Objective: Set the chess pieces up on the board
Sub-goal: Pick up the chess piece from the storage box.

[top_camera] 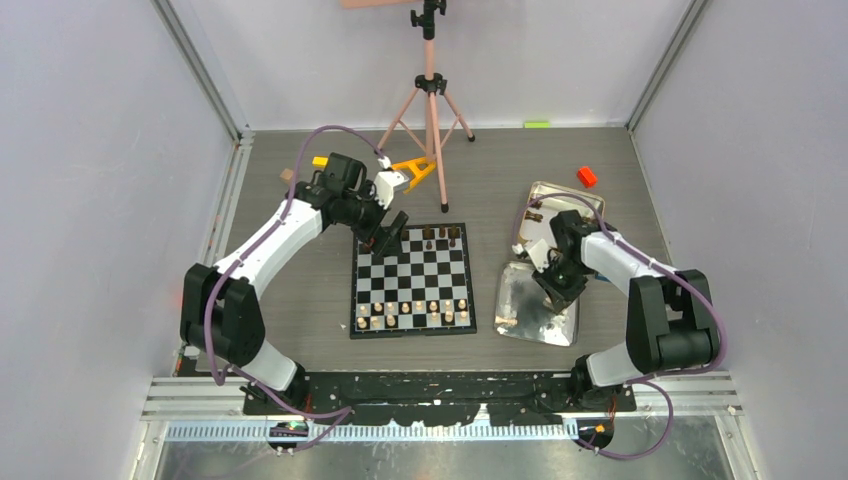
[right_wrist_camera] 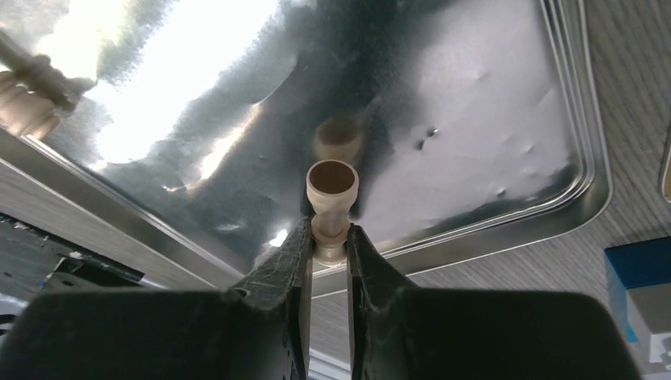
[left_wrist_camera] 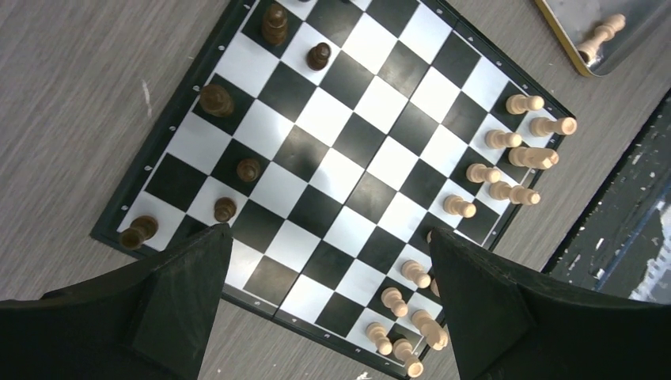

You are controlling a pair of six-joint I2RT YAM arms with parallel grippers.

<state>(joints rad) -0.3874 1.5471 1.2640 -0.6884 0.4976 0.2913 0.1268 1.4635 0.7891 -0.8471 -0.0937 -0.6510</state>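
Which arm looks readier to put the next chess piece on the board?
Right: the right gripper pinches a light piece over the silver tray. The left gripper hangs open and empty above the board.

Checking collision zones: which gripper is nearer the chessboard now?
Left. The left gripper hangs open over the board's far-left corner; the right gripper is off to its right, over the silver tray, shut on a light chess piece.

Tan, dark chess pieces (left_wrist_camera: 483,173) dot checkered board (left_wrist_camera: 348,170).
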